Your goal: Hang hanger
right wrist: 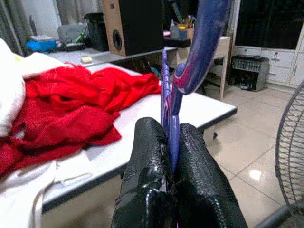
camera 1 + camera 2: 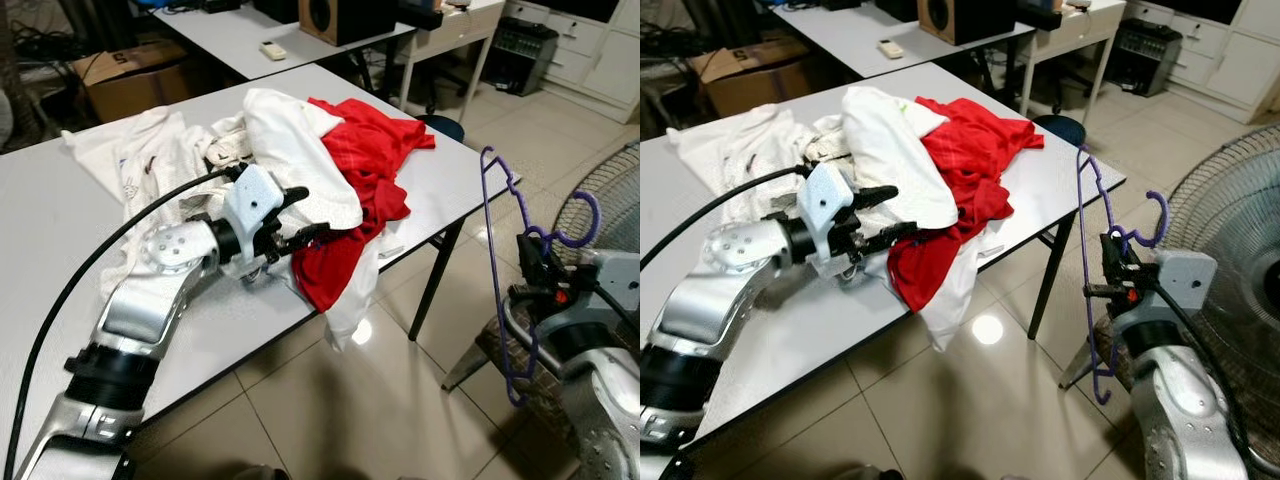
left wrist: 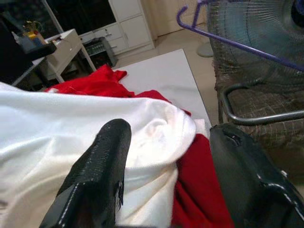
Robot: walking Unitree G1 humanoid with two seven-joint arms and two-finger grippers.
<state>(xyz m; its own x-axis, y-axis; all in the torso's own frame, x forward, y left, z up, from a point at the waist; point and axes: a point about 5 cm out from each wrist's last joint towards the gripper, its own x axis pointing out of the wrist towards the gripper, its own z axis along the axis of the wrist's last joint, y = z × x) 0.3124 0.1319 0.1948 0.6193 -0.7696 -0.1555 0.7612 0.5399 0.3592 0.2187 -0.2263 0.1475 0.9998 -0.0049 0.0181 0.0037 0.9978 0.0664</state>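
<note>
While right gripper (image 2: 1108,272) clamps purple hanger (image 2: 1087,290), clothes (image 2: 330,160) seemingly heap.

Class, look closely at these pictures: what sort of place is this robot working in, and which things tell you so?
Probably a lived-in home workroom or study: white and red clothes heaped on a white table, a brown wooden speaker on a second desk, and a standing wire-grille fan on the tiled floor.

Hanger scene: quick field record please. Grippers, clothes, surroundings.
hanger: purple hanger, held off the table's right edge, over the floor
right gripper: right gripper, shut on the purple hanger
left gripper: left gripper, open, over the table at the white garment
clothes: white garment and red garment heaped together, a white one draping over the table edge
table: white table
nearby: fan at the robot's right, tiled floor below
</note>
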